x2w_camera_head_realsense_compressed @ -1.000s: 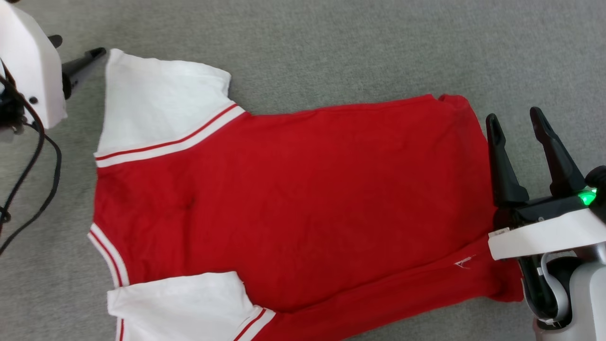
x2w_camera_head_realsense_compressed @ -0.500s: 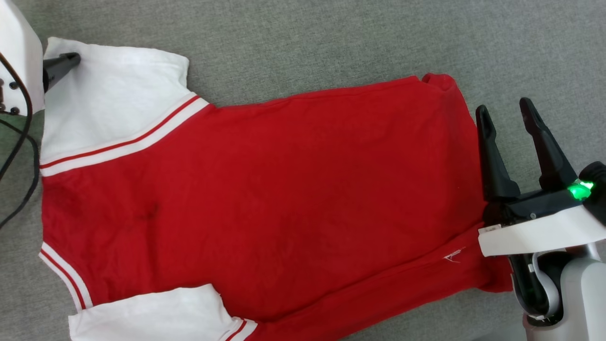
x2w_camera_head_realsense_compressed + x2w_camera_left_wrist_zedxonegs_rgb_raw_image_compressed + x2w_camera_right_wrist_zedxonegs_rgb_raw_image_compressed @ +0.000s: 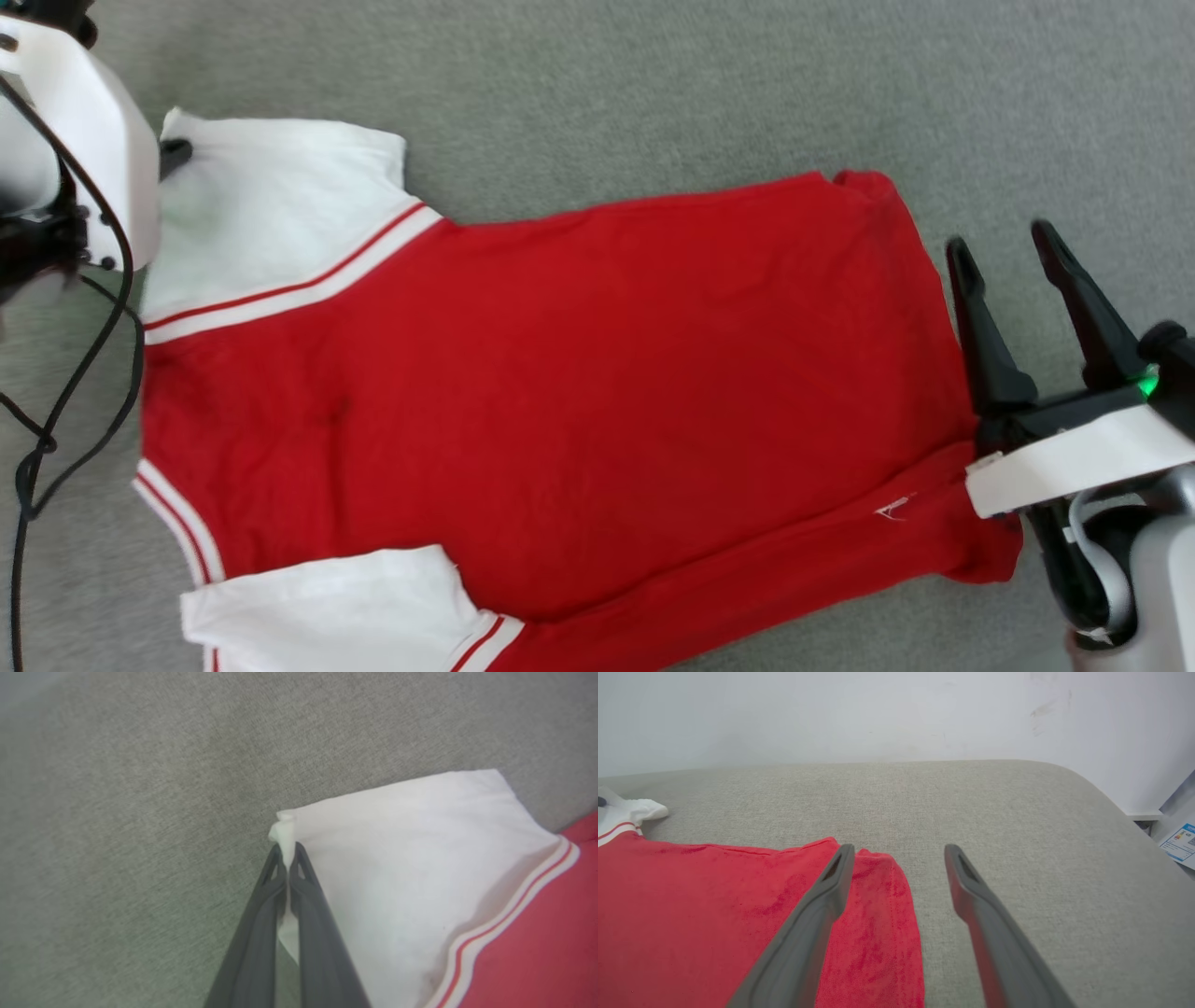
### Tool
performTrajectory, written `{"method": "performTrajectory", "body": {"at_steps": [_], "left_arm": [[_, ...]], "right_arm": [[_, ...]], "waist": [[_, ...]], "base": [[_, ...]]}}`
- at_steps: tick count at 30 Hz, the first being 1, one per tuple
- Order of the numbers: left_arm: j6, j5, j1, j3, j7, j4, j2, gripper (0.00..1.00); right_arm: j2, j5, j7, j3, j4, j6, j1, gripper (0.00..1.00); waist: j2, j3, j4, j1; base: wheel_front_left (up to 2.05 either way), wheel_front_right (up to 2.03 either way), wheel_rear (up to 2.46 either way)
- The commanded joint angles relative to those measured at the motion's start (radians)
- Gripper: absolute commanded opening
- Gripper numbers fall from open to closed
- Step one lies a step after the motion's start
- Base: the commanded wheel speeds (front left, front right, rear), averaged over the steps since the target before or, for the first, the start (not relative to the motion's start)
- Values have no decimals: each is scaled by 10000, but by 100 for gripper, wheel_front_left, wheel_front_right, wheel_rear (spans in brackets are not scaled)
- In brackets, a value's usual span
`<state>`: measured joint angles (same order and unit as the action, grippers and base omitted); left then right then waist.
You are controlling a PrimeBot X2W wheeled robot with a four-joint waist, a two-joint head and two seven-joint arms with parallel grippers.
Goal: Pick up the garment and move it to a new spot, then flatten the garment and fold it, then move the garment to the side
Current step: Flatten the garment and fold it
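As the garment lies spread flat and plain-side up on the grey fabric-covered bench, its red body and white sleeves show only shallow creases. The left hand is pressed together on the outer corner of the garment's far white sleeve, and a small tuft of cloth pokes past its tips. The right hand is spread at the opposite end, just beside the garment's hem. One of its fingers lies over the hem's far corner and the other over bare bench; neither touches cloth.

The fabric looks to be a light, limp knit, neither slippery nor fragile but stretchy. Held by one corner, it would probably sag and drag across the cover. Paired holds at corners of the garment, a sleeve or shoulder at one end and the hem at the other, should keep it taut enough to smooth and fold.
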<state>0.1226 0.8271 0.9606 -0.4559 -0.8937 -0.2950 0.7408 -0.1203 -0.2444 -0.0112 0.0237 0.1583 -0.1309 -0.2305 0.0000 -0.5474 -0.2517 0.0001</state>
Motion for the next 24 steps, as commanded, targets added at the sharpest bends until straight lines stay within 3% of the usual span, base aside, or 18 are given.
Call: {"method": "performTrajectory", "body": {"at_steps": [1,7,14,20,24], "left_arm": [[38,-22,-113,-35,383,105,-109,0],[74,30,-346,-612,1595,1018,-176,0],[79,-43,-674,-1390,2714,2469,200,0],[79,-76,-1001,-1729,3219,3559,301,0],[76,-186,-1130,-1886,3491,4177,157,0]], "right_arm": [[-217,53,-194,-65,-45,4,166,100],[-1340,-92,-1909,-181,147,4,164,100],[-2812,-897,-5207,-233,307,4,-531,100],[-3596,-1338,-7913,-162,-146,4,-1321,100],[-3866,-1402,-8925,-121,-516,4,-1884,100]], "waist": [[0,429,326,-1],[0,1118,1014,-1],[0,1365,1898,-1],[0,1199,2602,-1],[0,955,3030,-1]], "base": [[0,0,0],[0,0,0],[0,0,0],[0,0,0],[0,0,0]]}}
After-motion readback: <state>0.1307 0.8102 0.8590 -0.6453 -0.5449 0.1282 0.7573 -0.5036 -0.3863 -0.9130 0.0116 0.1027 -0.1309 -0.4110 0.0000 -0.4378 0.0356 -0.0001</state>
